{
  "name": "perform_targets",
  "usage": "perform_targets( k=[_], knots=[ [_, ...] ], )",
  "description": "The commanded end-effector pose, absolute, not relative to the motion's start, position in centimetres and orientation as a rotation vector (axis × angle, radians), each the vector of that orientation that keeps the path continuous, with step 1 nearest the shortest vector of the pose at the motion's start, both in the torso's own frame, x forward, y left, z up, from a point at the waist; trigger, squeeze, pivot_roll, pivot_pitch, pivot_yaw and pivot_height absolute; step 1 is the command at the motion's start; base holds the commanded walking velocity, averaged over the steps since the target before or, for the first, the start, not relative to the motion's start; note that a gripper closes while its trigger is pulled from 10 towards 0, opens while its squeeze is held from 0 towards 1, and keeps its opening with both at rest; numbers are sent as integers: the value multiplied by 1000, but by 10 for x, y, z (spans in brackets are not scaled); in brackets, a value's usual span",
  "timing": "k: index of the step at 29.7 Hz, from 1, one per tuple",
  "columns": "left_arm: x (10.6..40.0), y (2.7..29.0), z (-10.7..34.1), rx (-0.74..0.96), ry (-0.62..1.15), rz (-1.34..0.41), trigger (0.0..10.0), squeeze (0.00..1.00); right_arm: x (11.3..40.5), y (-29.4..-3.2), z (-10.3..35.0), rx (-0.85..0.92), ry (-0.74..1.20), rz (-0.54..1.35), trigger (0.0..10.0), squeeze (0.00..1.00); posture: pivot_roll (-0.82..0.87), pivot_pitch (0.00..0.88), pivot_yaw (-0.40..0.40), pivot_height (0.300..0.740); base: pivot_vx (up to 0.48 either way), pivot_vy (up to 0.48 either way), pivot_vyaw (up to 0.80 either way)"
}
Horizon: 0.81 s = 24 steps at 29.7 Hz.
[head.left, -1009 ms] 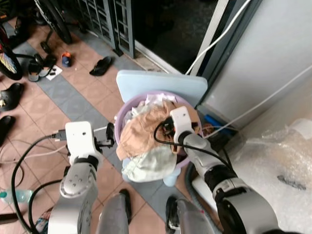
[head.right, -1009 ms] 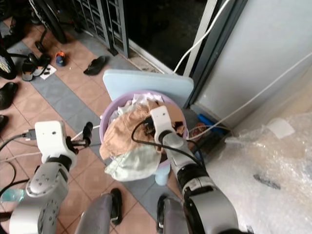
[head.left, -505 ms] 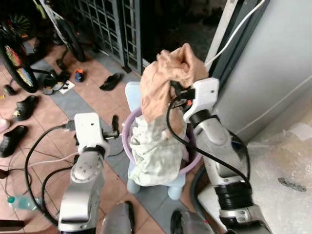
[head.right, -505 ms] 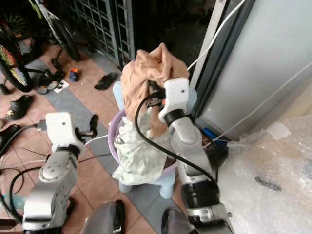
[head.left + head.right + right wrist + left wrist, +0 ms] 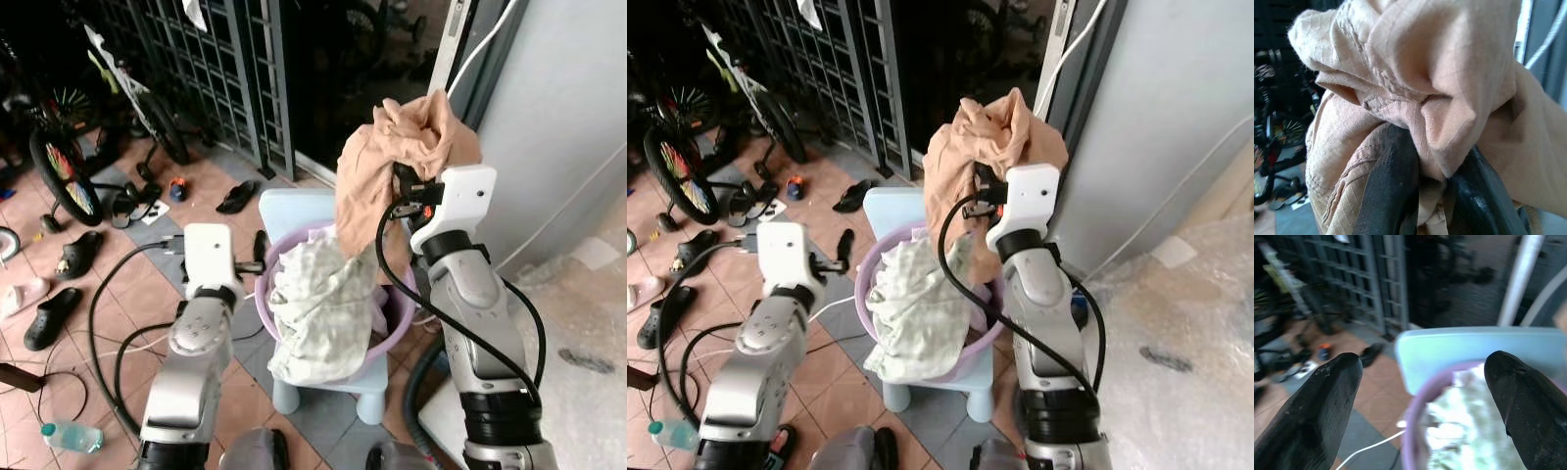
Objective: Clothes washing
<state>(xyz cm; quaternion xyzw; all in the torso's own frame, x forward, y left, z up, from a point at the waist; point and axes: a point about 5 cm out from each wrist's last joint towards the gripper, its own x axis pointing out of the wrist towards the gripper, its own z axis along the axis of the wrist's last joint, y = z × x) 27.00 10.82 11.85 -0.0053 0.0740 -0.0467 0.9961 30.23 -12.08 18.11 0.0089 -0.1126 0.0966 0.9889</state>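
Right wrist view: right gripper point(image 5: 1422, 205) jaws pinch tan garment point(image 5: 1415, 73) | left wrist view: left gripper point(image 5: 1422, 382) jaws wide, facing purple basin point(image 5: 1413, 431)

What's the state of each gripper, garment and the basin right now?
Right gripper: shut on tan cloth garment, lifted above basin.
Left gripper: open, beside basin.
Round purple plastic basin: on light-blue stool.
Pale green garment: draped over basin's front rim.

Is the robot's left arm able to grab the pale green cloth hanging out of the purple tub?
Probably yes. The left gripper is open beside the purple tub, aimed at its rim, and the pale green cloth drapes over the near side with nothing between them.
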Motion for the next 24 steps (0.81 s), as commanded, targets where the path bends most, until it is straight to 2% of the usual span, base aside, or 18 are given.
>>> perform_targets(
  k=[1, 4, 24],
  knots=[
    [272, 103, 120, -9, 138, -109, 10000, 0, 303, -119, 192, 15, -262, 196, 10000, 0, -64, 0, 98, 740, 0, 0, -750],
    [275, 105, 120, -19, 130, -95, 10000, 0, 303, -116, 194, 12, -251, 215, 10000, 0, -53, 0, 85, 740, 0, 0, -750],
    [278, 107, 118, -13, 106, -100, 10000, 0, 306, -111, 197, 12, -256, 224, 10000, 0, -46, 0, 89, 740, 0, 0, 0]
  ],
)
